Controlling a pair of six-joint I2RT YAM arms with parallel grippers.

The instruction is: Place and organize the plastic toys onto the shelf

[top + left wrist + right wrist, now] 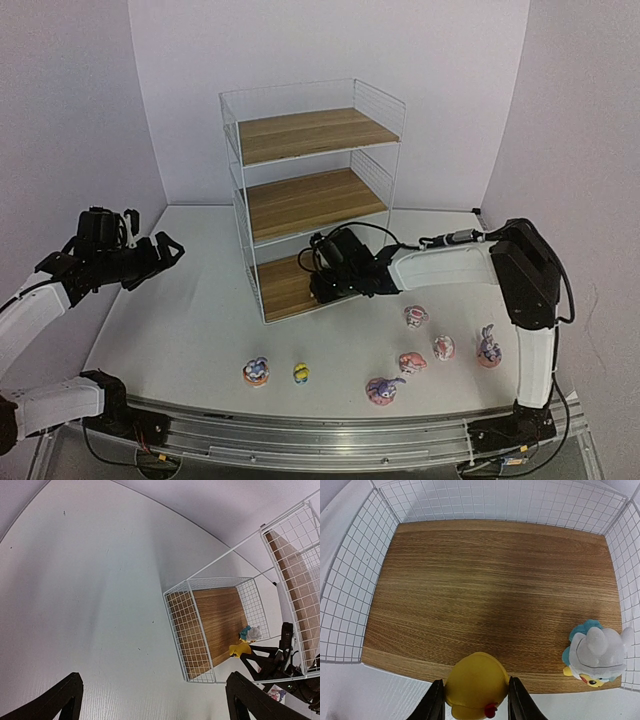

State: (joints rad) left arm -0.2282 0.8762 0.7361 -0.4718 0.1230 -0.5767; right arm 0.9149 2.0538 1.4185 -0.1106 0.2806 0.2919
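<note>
Nearest me, seven of the plastic toys lie on the table [190, 330] in a loose row along its near right part. They run from a purplish figurine [256, 372] and a small yellow one [301, 373] on the left to an upright purple bunny [488, 347] on the right. Just beyond them my right gripper [475, 690] reaches to the front edge of the bottom board [485, 595] of the shelf [390, 120]. It is clamped on a yellow toy [476, 677] that is not yet set down. On that board, near the front edge and apart from the held toy, stands a white-and-teal toy [596, 654], the only one placed. My left gripper [152, 697] hovers over the left of the table, spread wide and holding nothing. Farther up, the middle board [315, 203] and top board [315, 135] are bare. As I judge it, one is done, one is in hand and seven are left.
</note>
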